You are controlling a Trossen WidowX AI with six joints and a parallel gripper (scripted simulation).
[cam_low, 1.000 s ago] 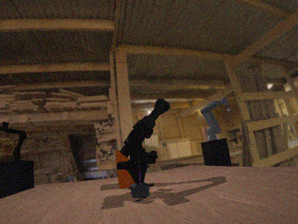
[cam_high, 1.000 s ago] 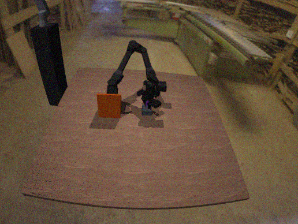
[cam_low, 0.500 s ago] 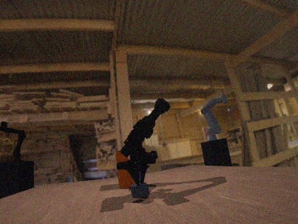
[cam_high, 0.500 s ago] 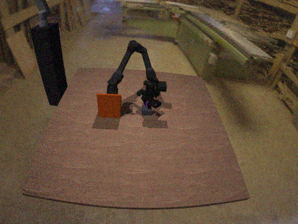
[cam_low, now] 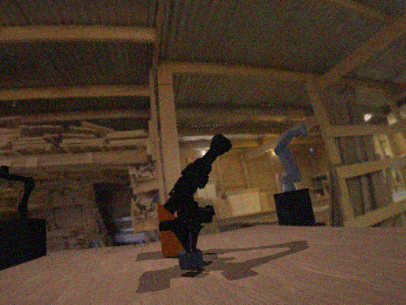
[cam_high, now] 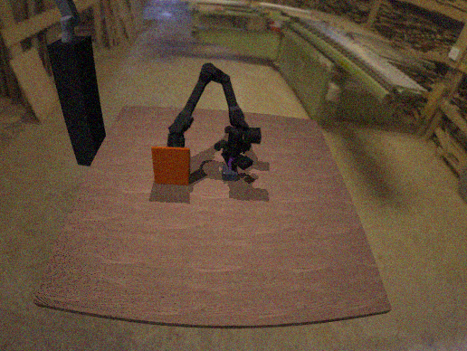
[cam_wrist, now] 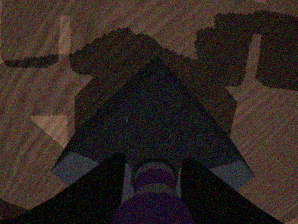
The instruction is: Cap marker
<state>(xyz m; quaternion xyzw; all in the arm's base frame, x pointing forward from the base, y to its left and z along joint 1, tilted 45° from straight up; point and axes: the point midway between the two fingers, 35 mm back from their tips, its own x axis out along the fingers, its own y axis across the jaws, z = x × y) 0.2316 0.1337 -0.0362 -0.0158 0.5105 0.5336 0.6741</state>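
My gripper points down and is shut on the purple cap. The fingertips are low, close above the dark blue-grey holder block. The cap is in line over the upright marker, at its upper end. A short stretch of the marker, with a purple band and pale rings, shows below the cap in the wrist view. The fingers hide most of the join, and I cannot tell whether the cap is fully seated.
An upright orange panel stands on the table near the arm's base. Black pedestals carrying other arms stand beyond the table. The arm's shadows fall around the holder.
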